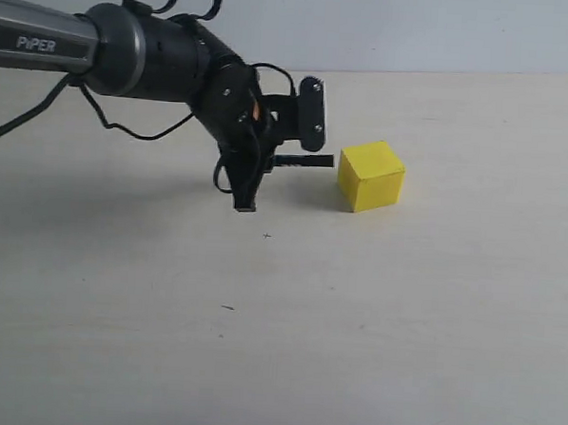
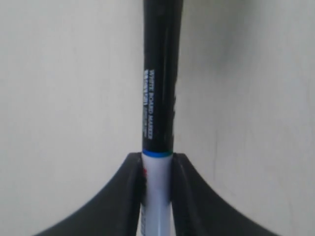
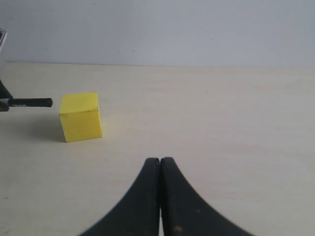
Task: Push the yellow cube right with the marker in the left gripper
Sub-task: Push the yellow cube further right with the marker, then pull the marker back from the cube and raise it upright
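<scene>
**Left gripper.** The left gripper (image 1: 251, 168) hangs over the table (image 1: 402, 323), left of centre, on a glossy black wrist. The grey arm tube (image 1: 36, 36) behind it is marked "PiPER", and a black cable (image 1: 126, 128) loops beneath it. In the left wrist view the jaws of the gripper (image 2: 157, 160) are clamped on the whiteboard marker (image 2: 160, 73). The fingers (image 2: 129, 196) grip its white barrel just behind a thin blue ring. The black half projects forward beyond the fingertips and carries the white print "WHITE BOARD MARKER".

**Marker.** In the exterior view the marker (image 1: 306, 160) lies roughly level above the table, with its black end pointing right. The right wrist view shows the marker (image 3: 29, 103) ending just short of the cube's left face. A narrow gap is visible between them, so there is no contact.

**Yellow cube.** The yellow cube (image 1: 372, 175) sits flat on the table, right of centre and just right of the marker tip. Its faces are plain. In the right wrist view the cube (image 3: 80, 117) casts a faint shadow to its left.

**Right gripper.** The right gripper (image 3: 160, 162) has its jaws pressed together with nothing between them. It sits well to the right of the cube.

**Surroundings.** The table is pale beige and carries two small dark specks (image 1: 267, 235) nearer than the gripper. A plain light wall (image 1: 417, 29) stands at the far edge.
</scene>
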`<state>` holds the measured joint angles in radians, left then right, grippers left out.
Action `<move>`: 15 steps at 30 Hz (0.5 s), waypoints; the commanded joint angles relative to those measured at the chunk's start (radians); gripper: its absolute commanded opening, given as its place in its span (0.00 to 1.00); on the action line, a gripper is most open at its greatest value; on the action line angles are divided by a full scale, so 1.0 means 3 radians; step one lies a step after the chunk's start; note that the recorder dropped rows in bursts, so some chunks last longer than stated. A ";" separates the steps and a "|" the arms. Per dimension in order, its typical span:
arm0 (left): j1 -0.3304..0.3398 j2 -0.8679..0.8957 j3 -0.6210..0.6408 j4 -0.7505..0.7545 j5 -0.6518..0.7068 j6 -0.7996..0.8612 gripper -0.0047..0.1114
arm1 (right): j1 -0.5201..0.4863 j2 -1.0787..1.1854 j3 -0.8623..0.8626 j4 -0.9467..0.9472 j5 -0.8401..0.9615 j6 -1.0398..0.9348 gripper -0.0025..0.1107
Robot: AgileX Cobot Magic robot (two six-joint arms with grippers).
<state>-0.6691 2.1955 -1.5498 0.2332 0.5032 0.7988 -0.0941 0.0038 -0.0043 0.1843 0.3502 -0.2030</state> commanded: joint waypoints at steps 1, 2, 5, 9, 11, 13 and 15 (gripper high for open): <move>-0.0263 0.0234 -0.0526 0.0138 0.0404 -0.0185 0.04 | 0.0005 -0.0013 0.0014 -0.0001 -0.0035 -0.0004 0.02; -0.0302 0.0274 -0.0649 0.0311 0.0590 -0.0319 0.04 | 0.0005 -0.0013 0.0014 -0.0001 -0.0035 -0.0004 0.02; -0.0327 0.0296 -0.0843 0.0786 0.1071 -0.0778 0.04 | 0.0005 -0.0013 0.0014 -0.0001 -0.0035 -0.0004 0.02; -0.0247 0.0296 -0.0902 0.0986 0.1452 -0.0970 0.04 | 0.0005 -0.0013 0.0014 -0.0001 -0.0035 -0.0004 0.02; -0.0199 0.0296 -0.0902 0.0968 0.1511 -0.1058 0.04 | 0.0005 -0.0013 0.0014 -0.0001 -0.0035 -0.0004 0.02; -0.0166 0.0304 -0.0902 0.0943 0.1519 -0.1092 0.04 | 0.0005 -0.0013 0.0014 -0.0001 -0.0011 -0.0004 0.02; -0.0166 0.0317 -0.0902 0.0937 0.1519 -0.1095 0.04 | 0.0005 -0.0013 0.0014 -0.0001 -0.0011 -0.0004 0.02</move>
<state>-0.7214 2.2878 -1.8128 0.5156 0.9484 0.4913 -0.0941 0.0038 -0.0043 0.1843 0.3502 -0.2030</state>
